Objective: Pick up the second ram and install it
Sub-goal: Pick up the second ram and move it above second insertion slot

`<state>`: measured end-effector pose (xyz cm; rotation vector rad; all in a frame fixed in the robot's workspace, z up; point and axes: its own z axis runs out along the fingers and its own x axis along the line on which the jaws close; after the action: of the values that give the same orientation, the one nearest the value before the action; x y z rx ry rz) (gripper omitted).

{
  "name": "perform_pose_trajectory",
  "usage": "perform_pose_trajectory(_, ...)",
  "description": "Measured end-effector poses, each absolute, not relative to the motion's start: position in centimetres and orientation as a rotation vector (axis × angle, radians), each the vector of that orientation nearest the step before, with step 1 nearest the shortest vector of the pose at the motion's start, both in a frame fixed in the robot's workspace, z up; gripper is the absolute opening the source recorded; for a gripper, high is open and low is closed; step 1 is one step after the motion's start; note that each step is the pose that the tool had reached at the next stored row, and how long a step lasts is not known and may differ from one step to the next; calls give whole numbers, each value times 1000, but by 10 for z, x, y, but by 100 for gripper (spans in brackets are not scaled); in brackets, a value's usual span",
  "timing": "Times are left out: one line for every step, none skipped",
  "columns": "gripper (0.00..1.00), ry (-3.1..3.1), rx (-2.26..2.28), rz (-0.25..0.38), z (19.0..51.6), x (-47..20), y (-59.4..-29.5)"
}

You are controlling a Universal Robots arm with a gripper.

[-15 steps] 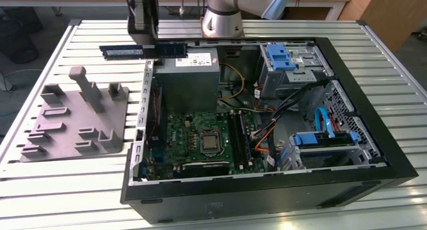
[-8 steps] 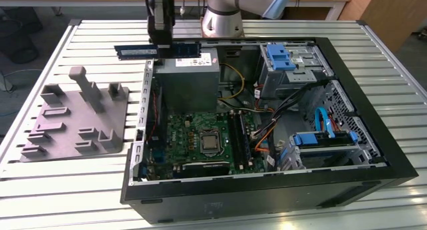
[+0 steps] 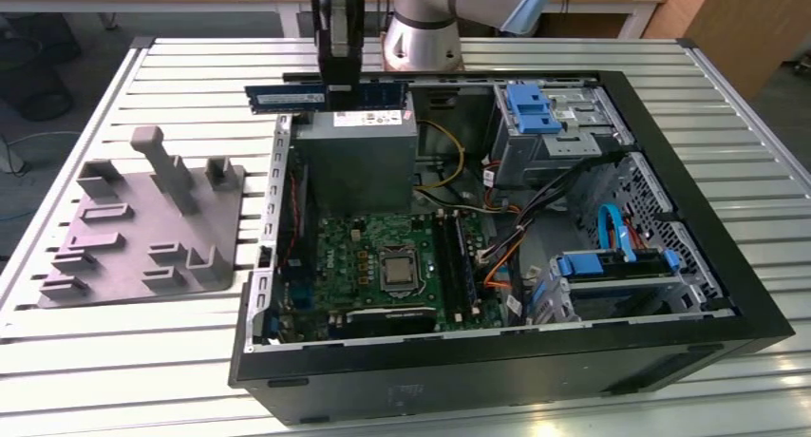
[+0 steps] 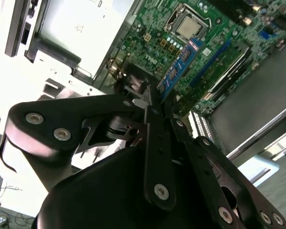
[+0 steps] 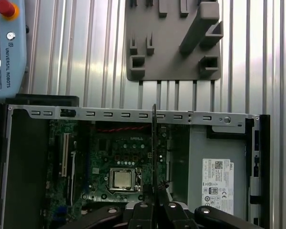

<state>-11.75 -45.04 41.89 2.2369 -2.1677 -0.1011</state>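
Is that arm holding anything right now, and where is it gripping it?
Yes: the tool is shut on the ram, pinching its flat sides near the middle of its length.

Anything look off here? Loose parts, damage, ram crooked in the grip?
Nothing stands out. The second ram sits level, clamped in the gripper above the open case. The grey holder block lies flat on the table. No damage shows.

Print stands on a white label (image 5: pixel 218 183) and along the teach pendant (image 5: pixel 9 57).
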Motion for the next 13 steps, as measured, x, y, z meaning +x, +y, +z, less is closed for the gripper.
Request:
perform_pose_trajectory(14, -2168, 2237, -101, 419, -115, -450)
perform_pose_trajectory(14, -2168, 2237, -102, 419, -112, -450)
perform_pose_trajectory(14, -2167, 2237, -102, 419, -109, -450)
perform_pose_trajectory(14, -2167, 2236, -102, 419, -106, -450)
perform_pose_trajectory(14, -2167, 2236, -102, 419, -103, -450)
perform_pose_trajectory(14, -2167, 2236, -103, 419, -100, -450)
perform_pose_trajectory(14, -2167, 2236, -103, 419, -97, -450)
perform_pose_trajectory(14, -2167, 2236, -103, 419, -94, -450)
perform_pose_trajectory(14, -2167, 2236, -103, 419, -91, -450)
perform_pose_trajectory(14, -2167, 2236, -104, 418, -88, -450)
perform_pose_trajectory(14, -2166, 2235, -104, 418, -84, -450)
perform_pose_trajectory(14, -2166, 2235, -104, 418, -81, -450)
perform_pose_trajectory(14, -2166, 2235, -105, 418, -78, -450)
